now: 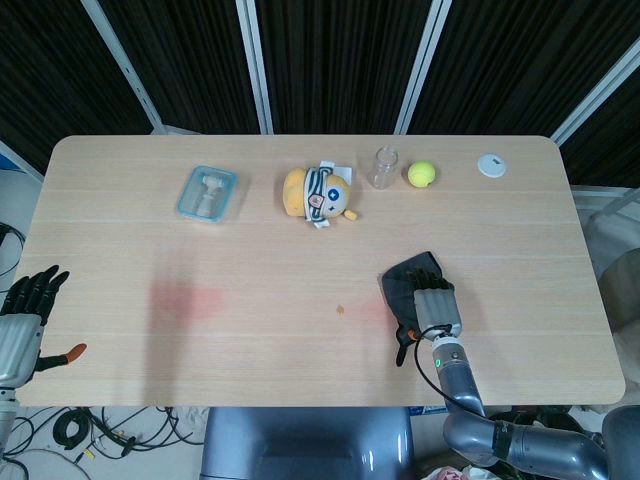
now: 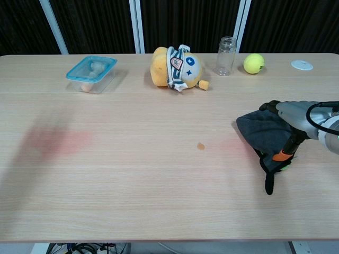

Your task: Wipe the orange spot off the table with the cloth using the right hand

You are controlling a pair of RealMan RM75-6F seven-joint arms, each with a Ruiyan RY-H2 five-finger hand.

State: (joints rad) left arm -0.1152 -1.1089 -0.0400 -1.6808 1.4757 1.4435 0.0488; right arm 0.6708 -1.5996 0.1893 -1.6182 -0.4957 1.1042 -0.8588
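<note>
A small orange spot (image 1: 341, 309) (image 2: 201, 146) marks the light wooden table (image 1: 250, 260) near its middle front. Just to the right of it lies a dark grey cloth (image 1: 400, 290) (image 2: 257, 129). My right hand (image 1: 437, 308) (image 2: 296, 121) lies on top of the cloth and presses it to the table, fingers stretched over it and the thumb sticking out toward the front edge. The cloth's near edge is a short way from the spot, not touching it. My left hand (image 1: 28, 300) hangs off the table's left edge with fingers apart, holding nothing.
Along the back stand a blue-lidded container (image 1: 207, 193) (image 2: 91, 73), a yellow plush toy (image 1: 318, 193) (image 2: 176, 67), a clear jar (image 1: 383, 167) (image 2: 226, 48), a yellow-green ball (image 1: 421, 174) (image 2: 253, 63) and a white disc (image 1: 491, 165) (image 2: 302, 65). A faint reddish patch (image 1: 185, 300) tints the table's left.
</note>
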